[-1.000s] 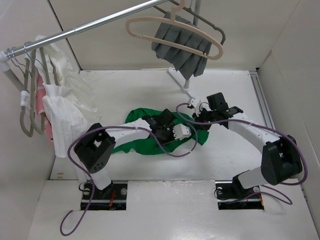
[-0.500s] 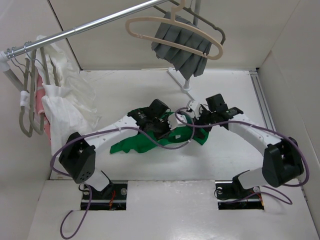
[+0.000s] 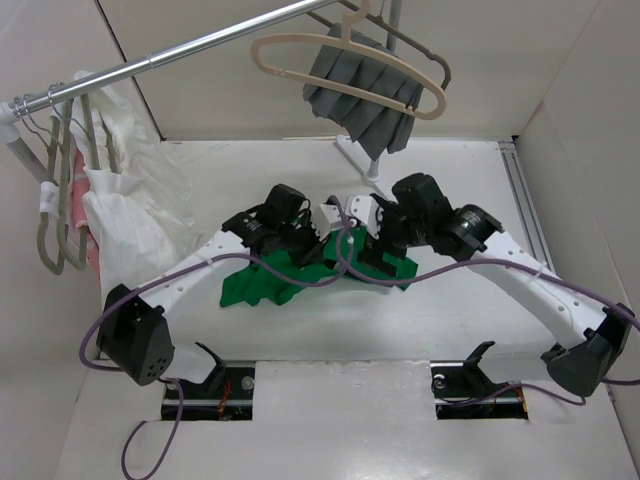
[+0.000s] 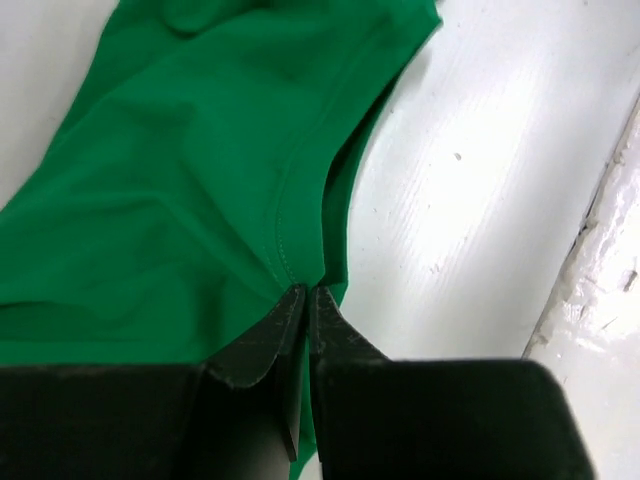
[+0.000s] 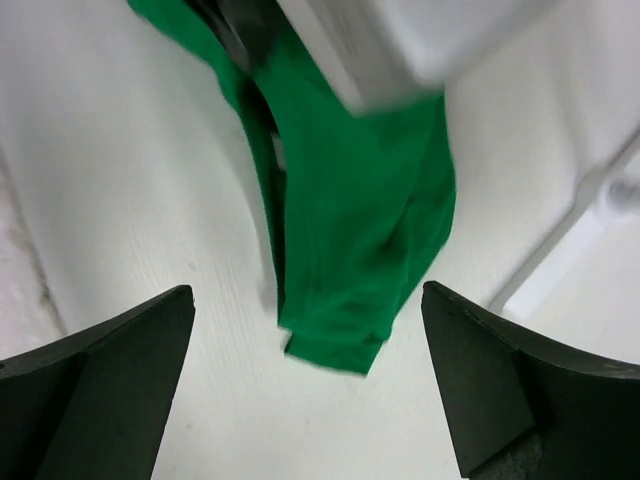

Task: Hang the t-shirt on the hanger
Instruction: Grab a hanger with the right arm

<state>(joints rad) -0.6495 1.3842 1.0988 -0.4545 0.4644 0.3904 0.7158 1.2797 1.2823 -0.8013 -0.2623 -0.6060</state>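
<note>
Because the t-shirt [image 4: 180, 180] must reach the hanger [image 3: 290, 40] above the table's [image 3: 450, 300] far edge, the left gripper [image 4: 305, 290] pinches its seam; the right gripper [image 5: 305, 290] gapes empty.

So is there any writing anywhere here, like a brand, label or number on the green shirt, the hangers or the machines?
No text can be read in any view.
The t-shirt is plain green: no print, and no label showing.
The hanger carries no visible mark.
The left arm and right arm show no legible lettering; any fine marking is too small to tell.
</note>
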